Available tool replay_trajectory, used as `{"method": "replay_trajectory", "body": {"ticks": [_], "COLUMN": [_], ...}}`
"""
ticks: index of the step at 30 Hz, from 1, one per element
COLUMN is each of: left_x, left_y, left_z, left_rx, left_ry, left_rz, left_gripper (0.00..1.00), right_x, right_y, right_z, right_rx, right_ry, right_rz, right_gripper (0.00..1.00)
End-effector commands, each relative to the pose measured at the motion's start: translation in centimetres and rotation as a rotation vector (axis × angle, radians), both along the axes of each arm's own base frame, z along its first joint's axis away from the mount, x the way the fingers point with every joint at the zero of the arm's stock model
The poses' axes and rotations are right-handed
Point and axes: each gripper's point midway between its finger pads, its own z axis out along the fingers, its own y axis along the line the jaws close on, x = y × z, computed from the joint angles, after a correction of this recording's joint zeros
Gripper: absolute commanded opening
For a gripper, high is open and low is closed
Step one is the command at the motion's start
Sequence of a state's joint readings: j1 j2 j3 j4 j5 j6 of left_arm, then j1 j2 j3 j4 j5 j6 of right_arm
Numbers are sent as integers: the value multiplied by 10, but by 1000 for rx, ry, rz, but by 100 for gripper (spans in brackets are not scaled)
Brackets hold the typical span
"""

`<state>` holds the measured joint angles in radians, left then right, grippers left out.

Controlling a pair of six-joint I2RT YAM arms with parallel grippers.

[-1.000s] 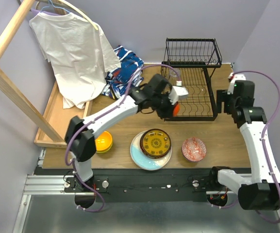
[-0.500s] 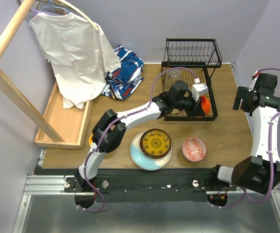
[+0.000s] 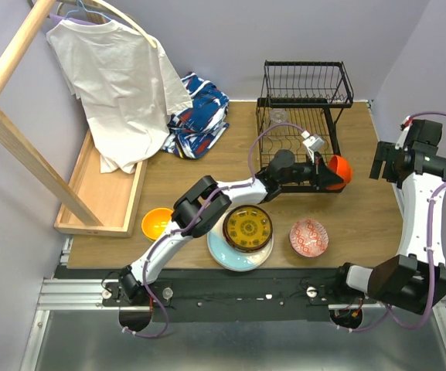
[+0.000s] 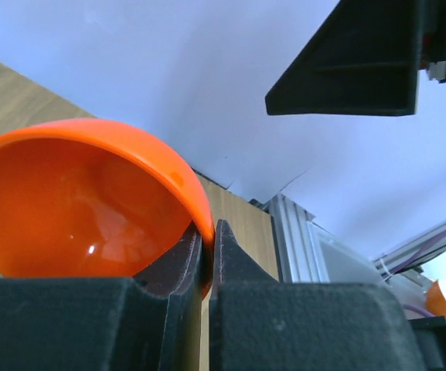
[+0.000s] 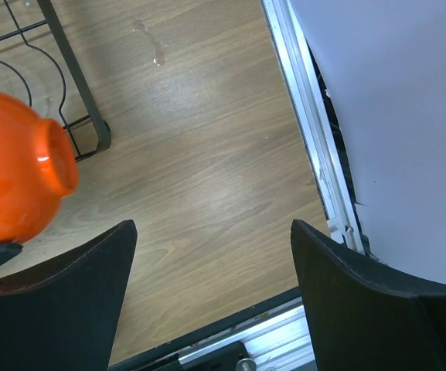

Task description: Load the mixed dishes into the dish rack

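My left arm stretches across the table, and the left gripper (image 3: 328,175) (image 4: 209,232) is shut on the rim of a small orange bowl (image 3: 341,169) (image 4: 83,209) (image 5: 14,185). The bowl hangs tilted just off the front right corner of the black wire dish rack (image 3: 304,116) (image 5: 76,100). My right gripper (image 3: 377,162) (image 5: 215,232) stands open a short way right of the bowl, empty, over bare wood. A clear glass cup (image 3: 278,117) sits in the rack's lower tier. A yellow-brown plate (image 3: 247,227) lies on a pale blue plate (image 3: 230,251) at the front.
A red patterned bowl (image 3: 308,236) sits right of the plates, and a yellow-orange bowl (image 3: 159,222) at the front left. A white shirt (image 3: 118,77) on a wooden frame, blue patterned cloth (image 3: 199,116) and a shallow wooden tray (image 3: 103,193) fill the left. The table's right edge (image 5: 315,154) is close.
The left arm carried the orange bowl rightward, from the rack's front left past its front right corner. The right arm swung back toward the right edge, then held nearly still.
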<state>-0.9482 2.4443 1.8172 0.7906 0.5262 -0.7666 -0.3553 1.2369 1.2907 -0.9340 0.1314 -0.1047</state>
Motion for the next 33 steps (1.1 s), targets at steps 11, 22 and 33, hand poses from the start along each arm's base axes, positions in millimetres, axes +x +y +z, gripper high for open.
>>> {"method": "replay_trajectory", "body": {"ticks": [11, 22, 33], "left_x": [48, 83, 80], "left_y": [-8, -4, -10], "left_z": [30, 0, -23], "left_rx": [-155, -109, -86], "left_ry": [22, 50, 90], "left_rz": [80, 138, 126], "left_gripper": [0, 0, 0], "right_x": [-25, -30, -34], "right_y": [12, 12, 10], "right_z": [-21, -30, -33], "right_rx": [39, 40, 26], "right_ry": [40, 47, 53], "right_rz": [-14, -24, -31], "right_gripper": [88, 88, 88]}}
